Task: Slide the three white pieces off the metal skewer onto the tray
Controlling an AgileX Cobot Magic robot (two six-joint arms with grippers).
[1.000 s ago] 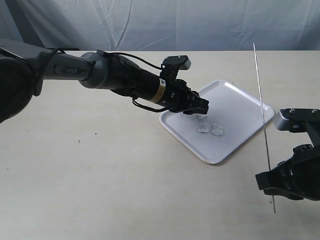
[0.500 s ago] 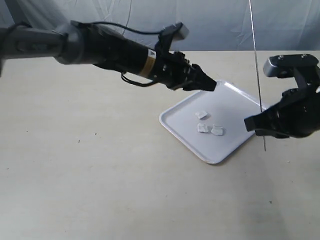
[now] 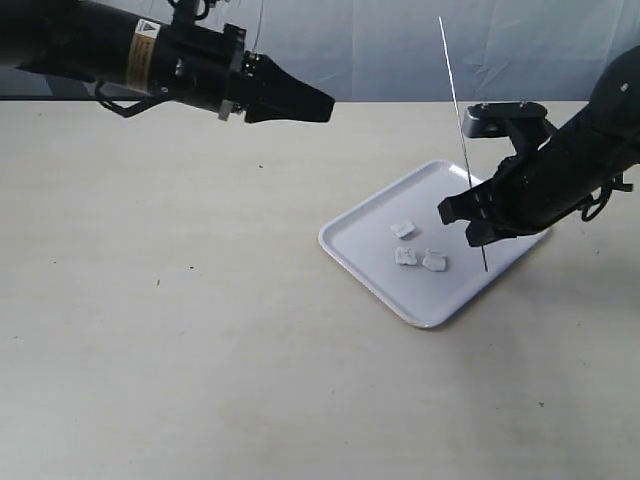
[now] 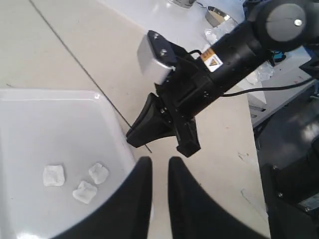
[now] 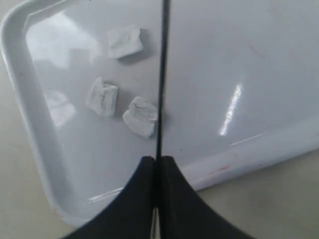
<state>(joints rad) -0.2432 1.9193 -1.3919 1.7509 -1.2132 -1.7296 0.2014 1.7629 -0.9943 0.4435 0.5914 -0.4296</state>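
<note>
Above the glossy white plastic tray (image 3: 420,190), the right gripper (image 3: 468,222) is pinching the thin grey metal skewer (image 3: 452,90) upright; three small white chunks (image 3: 405,256) are lying on the tray, just left of its tip.

Beige matte surface (image 3: 200,350), few dark specks. White glossy tray (image 3: 352,240) sits flat on it, right of ctr in ext view, corner-on.

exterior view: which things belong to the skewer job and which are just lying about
Job: metal skewer, gripped by the right end effector; three white pieces, already off it; tray holding them.
Just there: left end effector, up away from the tray, empty; table; backdrop cloth.
</note>
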